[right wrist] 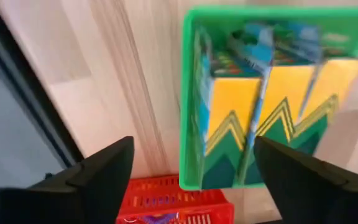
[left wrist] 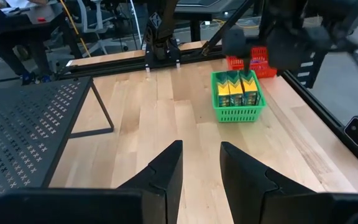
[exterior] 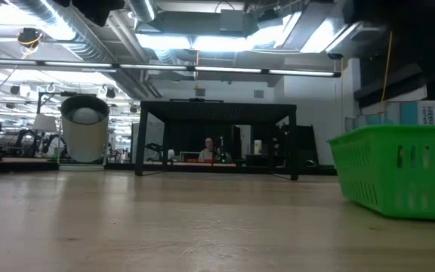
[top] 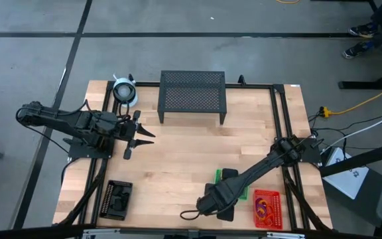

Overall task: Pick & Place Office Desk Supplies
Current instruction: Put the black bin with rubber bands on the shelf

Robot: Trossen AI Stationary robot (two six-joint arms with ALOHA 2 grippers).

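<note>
Green plastic tray (left wrist: 238, 99) serves as my landmark: a lattice-walled basket near the table's front edge, holding three yellow-green crayon boxes (left wrist: 236, 88) standing upright side by side, packed snug.

Right gripper (right wrist: 191, 168) hangs directly above the green tray, fingers spread wide, pinching nothing; the boxes sit free between and below its fingers.

Red tray (top: 267, 208) sits just beside the green tray, on the side toward the table's right edge, with orange and purple loops (top: 264, 210) inside. Black tray (top: 119, 199) lies well apart from the green tray, toward the left front corner.

Left gripper (top: 135, 138) waits well away from the green tray, near the mesh stand (top: 192, 95), fingers partly parted around nothing.

Handling, as I judge it: card boxes look light and stiff but crushable at the corners, with slick printed faces. Best hold seems across the narrow faces near the top. The loops look soft and floppy.

Room: bare wood lies open between green tray and stand. Tight spots are the tray walls, the red tray close by, and the front table edge.
</note>
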